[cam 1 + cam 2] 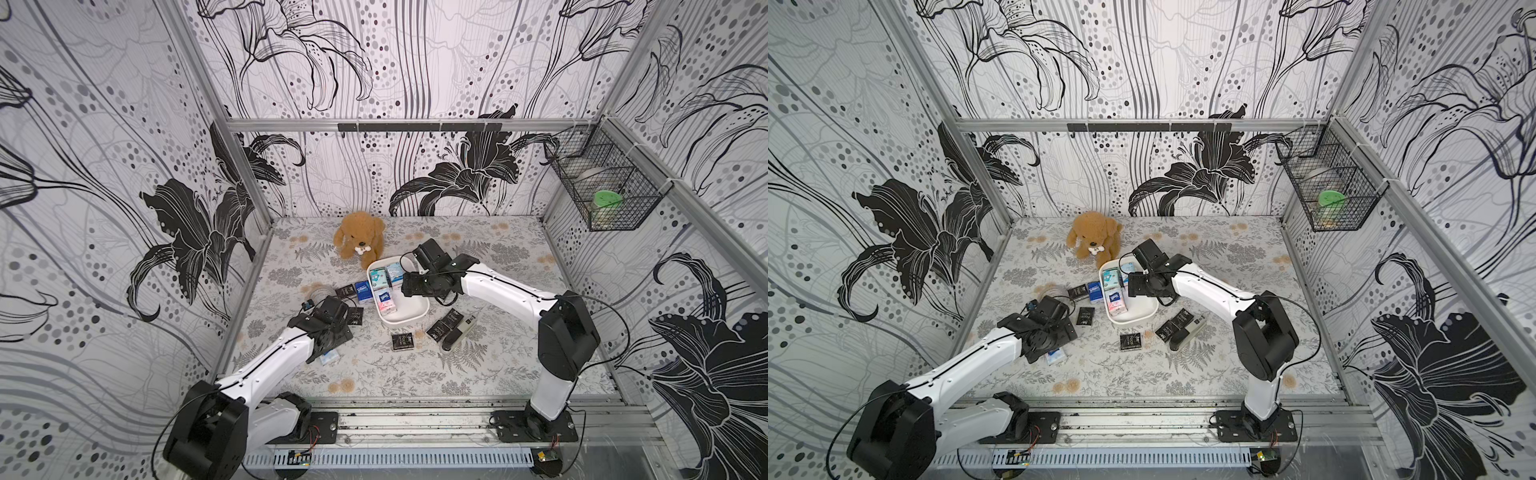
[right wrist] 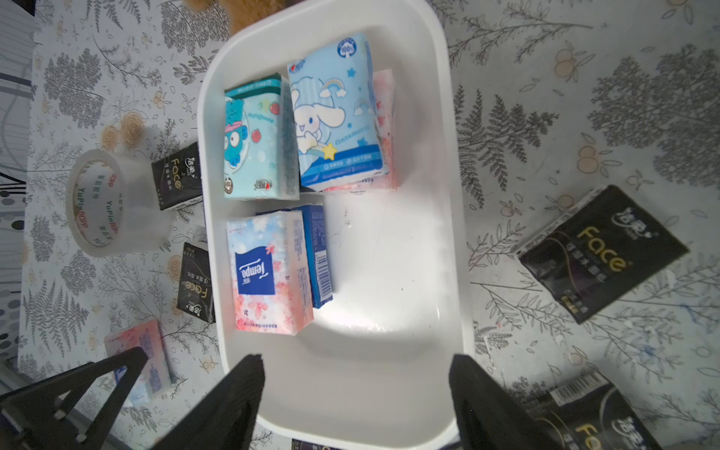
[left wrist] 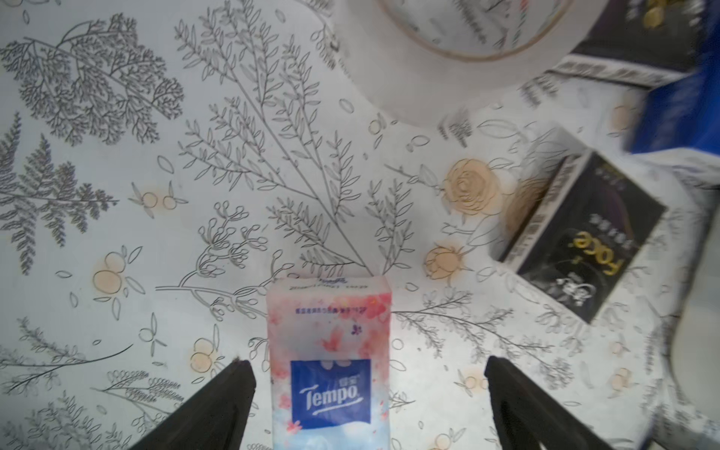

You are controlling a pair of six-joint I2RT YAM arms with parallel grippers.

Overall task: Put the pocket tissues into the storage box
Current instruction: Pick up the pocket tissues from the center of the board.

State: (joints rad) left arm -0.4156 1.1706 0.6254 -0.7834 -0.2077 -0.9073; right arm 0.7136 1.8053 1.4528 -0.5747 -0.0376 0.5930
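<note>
**Left wrist view.** The left gripper (image 3: 367, 362) stood released. Its two black fingers were spread wide on either side of a pink-and-white soft rectangular tissue packet (image 3: 329, 362), which lay flat on the floral tablecloth (image 3: 156, 195). A gap showed on both sides, so nothing was gripped. A black printed packet (image 3: 584, 237) lay near, with a clear tape roll (image 3: 428, 78) beyond.

**Right wrist view.** The right gripper (image 2: 356, 357) was likewise released and empty, hanging over the bare end of the white shallow plastic storage box (image 2: 389, 272). Inside the box were:
- a teal packet (image 2: 255, 136)
- a light-blue packet (image 2: 337, 113) lying on a pink one
- a second pink-and-white packet (image 2: 265, 272)
- a dark-blue packet (image 2: 319, 253) on its edge, touching that second packet

**Top views.** In both top views several pocket tissues lay outside the box. There were black ones (image 1: 402, 341) on the cloth near it and a dark-blue one (image 1: 362, 286) just beside its wall. A brown plush dog (image 1: 359, 235) sat behind the box.

**Finding.** The task was judged part done. The step in hand appeared to be the left arm's pick of the pink-and-white packet on the cloth. The next move called for the fingers to go down to the cloth and close squarely on the packet's long sides. The wrapper looked soft, so a moderate squeeze seemed right. The packet would then need lifting over the box wall to the bare end. The right gripper would need to clear that end first, to avoid a crossing.
</note>
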